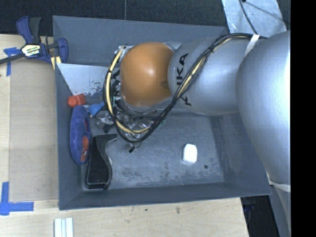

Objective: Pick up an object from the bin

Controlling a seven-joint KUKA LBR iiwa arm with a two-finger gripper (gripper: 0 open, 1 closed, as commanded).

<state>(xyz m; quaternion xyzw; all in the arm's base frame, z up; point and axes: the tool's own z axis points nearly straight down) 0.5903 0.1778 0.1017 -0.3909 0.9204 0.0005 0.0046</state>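
Observation:
My gripper (107,116) sits low at the bin's left side, mostly hidden under the arm's orange dome and cables. Just left of it lies a long blue oval tool (77,132) with an orange part, running along the left wall. A small orange cap (75,100) rests above the blue tool's top end. A black wedge-shaped thing (98,163) lies directly below the gripper, in the front left corner. Whether anything is in the gripper I cannot see.
A small white block (189,153) lies alone on the bin floor to the right of centre. A white sheet with dark marks (81,78) leans in the back left corner. The thick grey arm covers the bin's back right.

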